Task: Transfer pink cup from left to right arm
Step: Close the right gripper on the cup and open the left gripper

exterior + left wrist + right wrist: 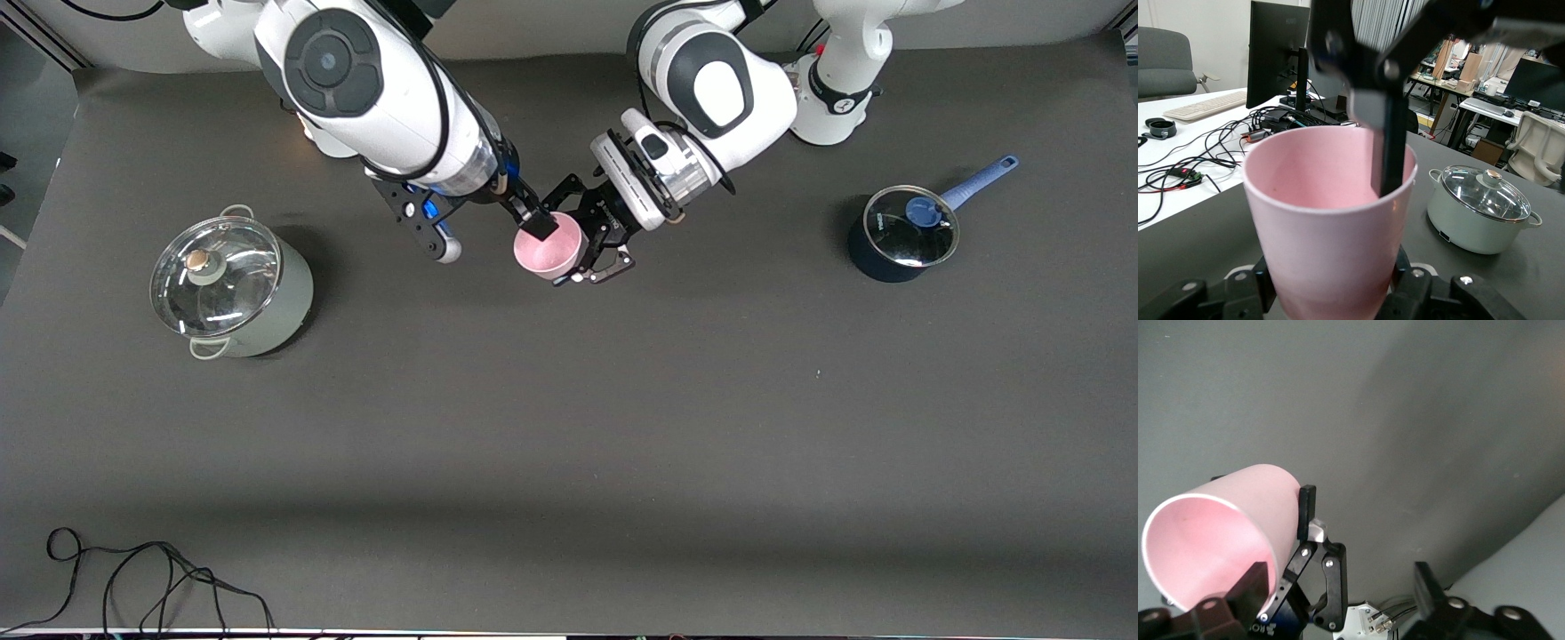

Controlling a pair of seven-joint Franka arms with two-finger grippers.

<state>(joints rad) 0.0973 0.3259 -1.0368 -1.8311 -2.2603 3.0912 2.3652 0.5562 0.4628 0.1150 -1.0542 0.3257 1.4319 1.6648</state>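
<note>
The pink cup point(548, 249) hangs above the table between the two arms. My left gripper point(566, 242) is shut on the cup's lower body, with a finger point(1265, 288) on each side of it in the left wrist view point(1331, 233). My right gripper point(493, 238) is open at the cup's rim. One of its fingers point(1391, 153) reaches inside the mouth and the other stands wide outside point(1428, 587). In the right wrist view the cup point(1211, 540) shows with its mouth toward the camera, beside the right gripper point(1341, 587).
A pale green pot with a glass lid point(229, 289) stands toward the right arm's end and also shows in the left wrist view point(1481, 210). A dark blue lidded saucepan point(902, 233) stands toward the left arm's end. A black cable point(133, 578) lies at the table's front edge.
</note>
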